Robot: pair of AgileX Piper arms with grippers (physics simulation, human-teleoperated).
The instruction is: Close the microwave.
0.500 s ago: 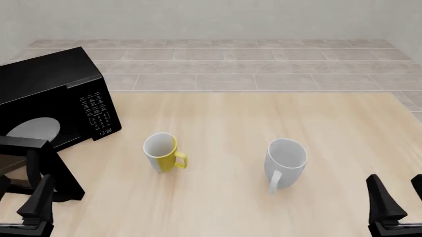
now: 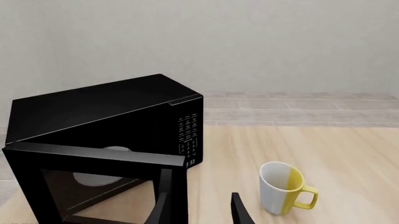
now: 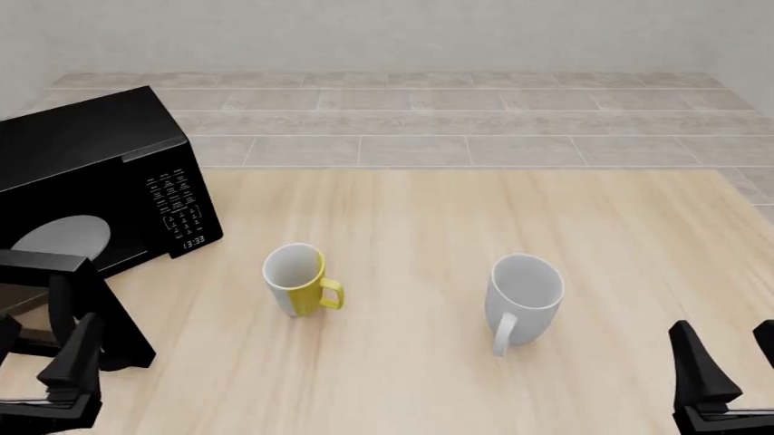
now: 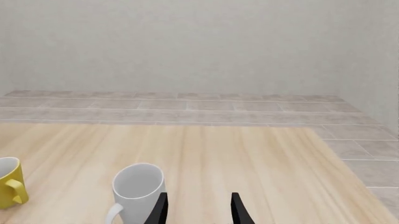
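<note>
The black microwave (image 3: pixel 103 168) stands at the table's far left with its button panel (image 3: pixel 179 204) facing right-front. Its dark-windowed door (image 3: pixel 54 304) hangs open, swung out toward me, and the grey round plate (image 3: pixel 63 237) shows inside. In the left wrist view the microwave (image 2: pixel 106 116) and its open door (image 2: pixel 93 182) fill the left half. My left gripper (image 3: pixel 43 353) is open and empty, just in front of the door's free edge; it also shows in the left wrist view (image 2: pixel 199 212). My right gripper (image 3: pixel 731 358) is open and empty at the front right, far from the microwave; it also shows in the right wrist view (image 4: pixel 198 211).
A yellow-and-white mug (image 3: pixel 296 279) stands right of the microwave, also in the left wrist view (image 2: pixel 283 189). A white mug (image 3: pixel 525 294) stands mid-right, just ahead of my right gripper in its wrist view (image 4: pixel 137 186). A tiled floor lies beyond the table's far edge.
</note>
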